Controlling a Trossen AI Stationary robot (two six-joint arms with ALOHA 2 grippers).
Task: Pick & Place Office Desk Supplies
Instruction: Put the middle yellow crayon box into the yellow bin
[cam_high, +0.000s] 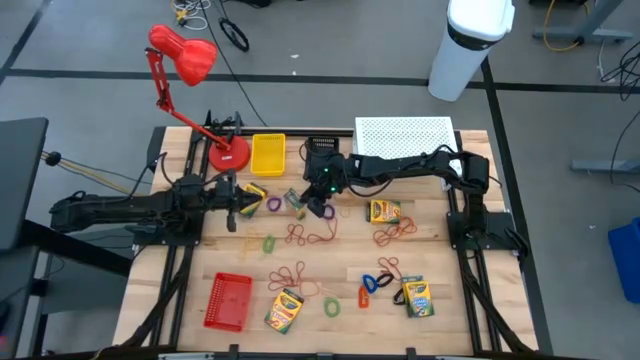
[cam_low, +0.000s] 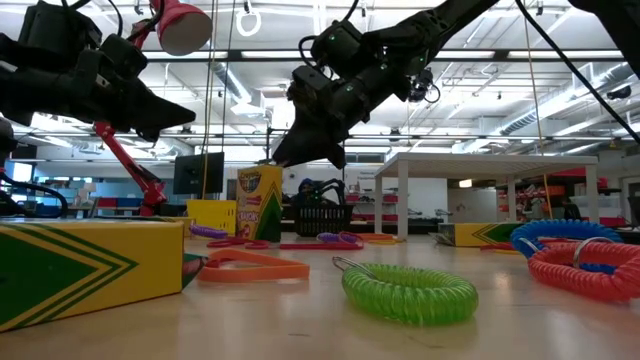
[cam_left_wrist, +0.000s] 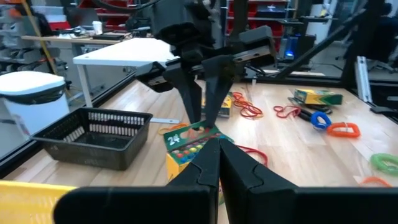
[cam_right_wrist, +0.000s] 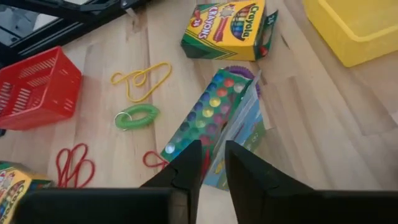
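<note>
R gripper (cam_right_wrist: 212, 163) jaws slightly apart, straddling the upright crayon box (cam_right_wrist: 214, 124) at frame centre, grip unclear. Risk: box topples. L gripper (cam_high: 232, 207) shut, empty.

red desk lamp (cam_high: 185, 60), yellow bin (cam_high: 268, 154), red basket (cam_high: 228, 301), white perforated riser (cam_high: 405, 134)

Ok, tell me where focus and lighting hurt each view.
Low view: the nearest crayon box is soft, and bright ceiling lights silhouette both arms. Left wrist view: own fingers and the background blur. Right wrist view: the upright crayon box is sharp. High view: even light.
</note>
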